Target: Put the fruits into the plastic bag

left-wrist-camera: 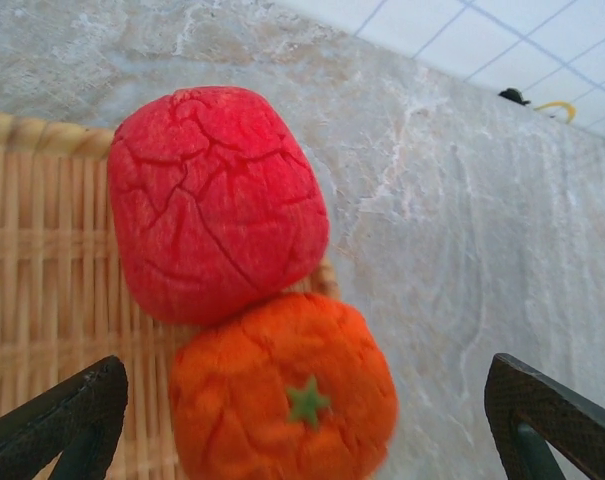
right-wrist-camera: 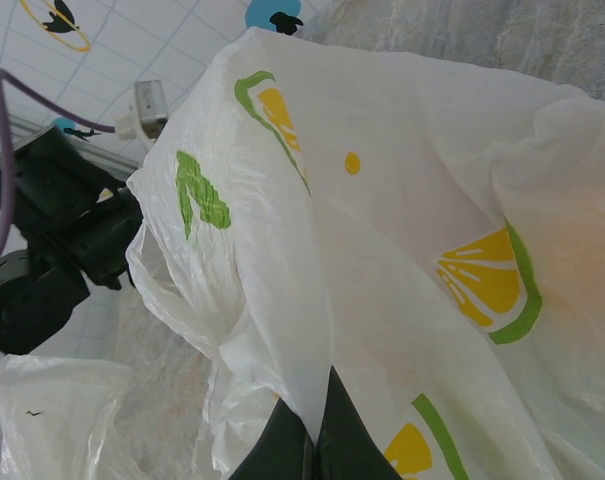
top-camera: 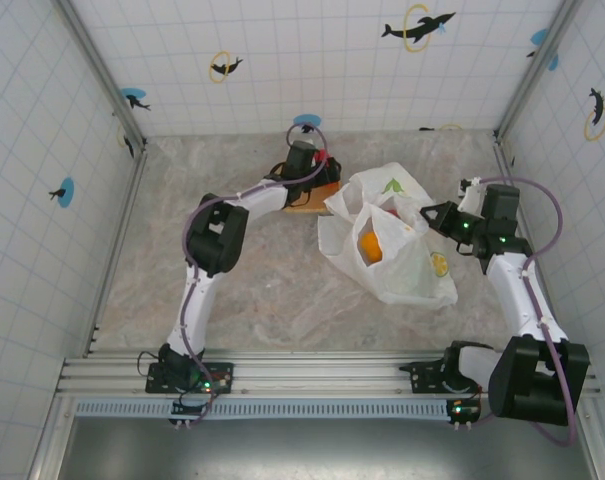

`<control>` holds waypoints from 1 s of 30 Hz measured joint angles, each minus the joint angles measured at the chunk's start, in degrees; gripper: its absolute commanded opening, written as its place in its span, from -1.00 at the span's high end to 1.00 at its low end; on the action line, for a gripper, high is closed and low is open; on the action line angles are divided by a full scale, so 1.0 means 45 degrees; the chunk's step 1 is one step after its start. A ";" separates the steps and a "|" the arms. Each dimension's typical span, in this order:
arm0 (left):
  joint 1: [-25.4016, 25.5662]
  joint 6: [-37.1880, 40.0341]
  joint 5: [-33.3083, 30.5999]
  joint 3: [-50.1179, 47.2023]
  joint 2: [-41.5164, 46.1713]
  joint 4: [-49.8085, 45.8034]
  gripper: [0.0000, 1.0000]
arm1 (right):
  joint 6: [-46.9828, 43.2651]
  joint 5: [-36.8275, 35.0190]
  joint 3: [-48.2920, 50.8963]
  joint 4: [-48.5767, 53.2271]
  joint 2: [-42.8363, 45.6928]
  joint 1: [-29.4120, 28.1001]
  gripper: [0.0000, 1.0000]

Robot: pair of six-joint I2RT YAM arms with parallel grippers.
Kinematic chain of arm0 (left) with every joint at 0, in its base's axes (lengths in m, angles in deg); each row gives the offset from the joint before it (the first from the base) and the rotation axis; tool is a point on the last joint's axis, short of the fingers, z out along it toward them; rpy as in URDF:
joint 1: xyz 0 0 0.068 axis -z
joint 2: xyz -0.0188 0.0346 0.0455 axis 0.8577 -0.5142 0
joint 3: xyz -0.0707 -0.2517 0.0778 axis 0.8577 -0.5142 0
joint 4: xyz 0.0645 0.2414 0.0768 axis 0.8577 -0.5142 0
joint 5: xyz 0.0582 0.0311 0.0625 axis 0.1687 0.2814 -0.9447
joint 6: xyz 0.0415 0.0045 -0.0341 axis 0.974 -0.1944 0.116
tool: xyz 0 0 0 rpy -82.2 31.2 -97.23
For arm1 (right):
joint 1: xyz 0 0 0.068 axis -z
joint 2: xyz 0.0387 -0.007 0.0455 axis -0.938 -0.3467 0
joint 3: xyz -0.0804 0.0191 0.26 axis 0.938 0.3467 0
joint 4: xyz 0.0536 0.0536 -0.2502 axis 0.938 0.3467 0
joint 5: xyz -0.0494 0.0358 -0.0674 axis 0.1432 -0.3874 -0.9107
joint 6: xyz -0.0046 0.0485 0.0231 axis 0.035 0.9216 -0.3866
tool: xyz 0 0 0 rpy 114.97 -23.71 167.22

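A red fruit (left-wrist-camera: 217, 205) and an orange fruit (left-wrist-camera: 282, 400) with a green star lie touching at the edge of a woven tan plate (left-wrist-camera: 42, 290). My left gripper (left-wrist-camera: 307, 415) hangs open over them, its fingers wide on either side of the orange fruit, touching neither. From above, this gripper (top-camera: 317, 168) is at the plate (top-camera: 312, 203) behind the plastic bag (top-camera: 392, 250). Another orange fruit (top-camera: 370, 247) shows inside the bag. My right gripper (right-wrist-camera: 315, 400) is shut on a fold of the bag (right-wrist-camera: 382, 250), holding its right edge (top-camera: 434, 215) up.
Tiled walls (top-camera: 42, 150) enclose the marble tabletop (top-camera: 162, 260) on three sides. A metal rail (top-camera: 302, 375) runs along the near edge by the arm bases. The left arm's dark wrist (right-wrist-camera: 52, 250) shows beyond the bag.
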 measured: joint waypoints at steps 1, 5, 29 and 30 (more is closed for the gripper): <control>0.0000 0.0078 -0.0039 0.0287 -0.0257 -0.0175 -0.88 | 0.0000 0.0010 0.0000 0.0000 -0.0005 0.0005 1.00; 0.0000 0.0393 -0.0199 0.1511 -0.1146 -0.0622 -0.83 | 0.0000 0.0039 0.0019 -0.0005 0.0000 0.0015 1.00; -0.0049 0.0845 -0.0126 0.1511 -0.1180 -0.0908 -0.05 | 0.0019 0.0073 0.0024 0.0000 0.0000 0.0097 1.00; -0.0049 0.0850 -0.0126 0.1166 -0.0942 -0.0879 -0.04 | 0.0034 0.0073 0.0024 0.0000 0.0000 0.0097 1.00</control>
